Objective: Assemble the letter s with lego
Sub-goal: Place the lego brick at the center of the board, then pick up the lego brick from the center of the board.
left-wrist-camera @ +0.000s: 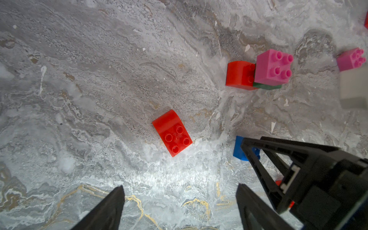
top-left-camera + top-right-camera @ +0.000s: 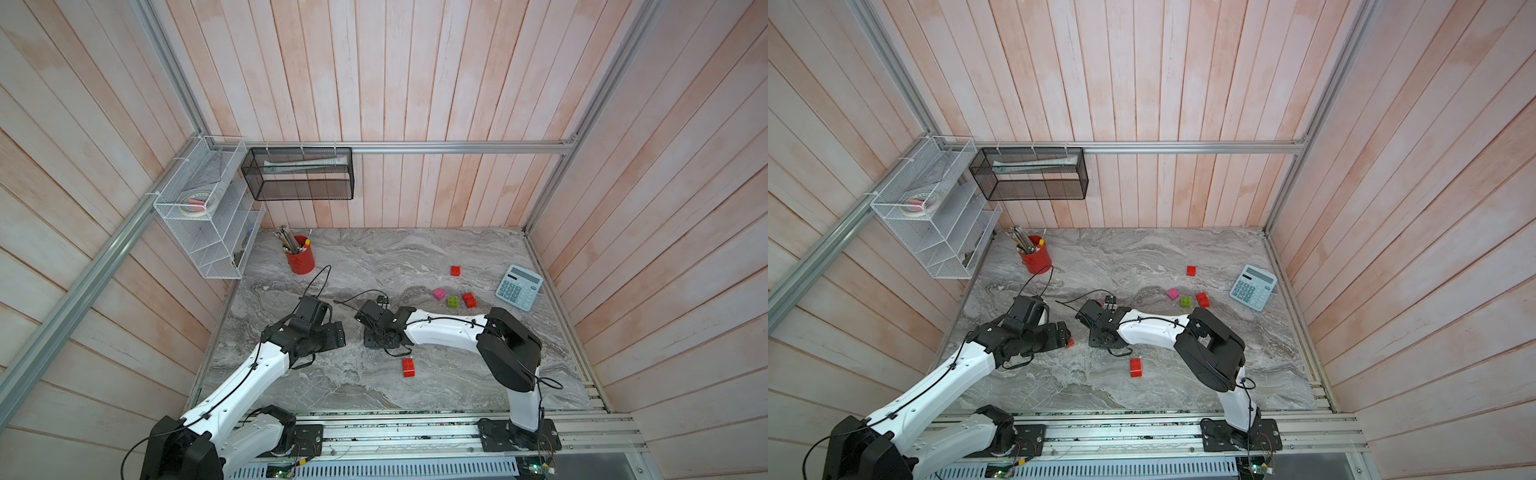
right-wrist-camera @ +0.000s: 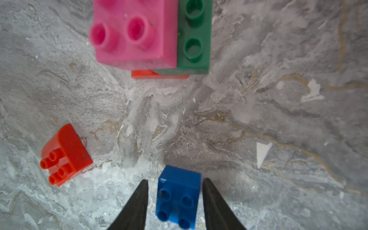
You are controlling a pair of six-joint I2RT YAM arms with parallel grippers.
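My right gripper [image 3: 175, 179] stands open astride a blue lego brick [image 3: 177, 197] on the table, with a thin gap on each side. Just beyond it is a stack with a pink brick [image 3: 135, 33] on a dark green one [image 3: 194, 35] over a red one [image 3: 143, 74]. A small red brick with a curved end [image 1: 172, 132] lies loose between the arms. My left gripper [image 1: 180, 186] is open wide above that brick, holding nothing. Both arms meet at the table's middle in both top views.
Loose bricks lie at the right: a red one [image 2: 455, 270], pink [image 2: 439, 294], lime [image 2: 453, 301], another red [image 2: 469, 299], and a longer red one [image 2: 408, 367] nearer the front. A calculator [image 2: 519, 286] sits far right and a red pencil cup [image 2: 300, 259] at the back left.
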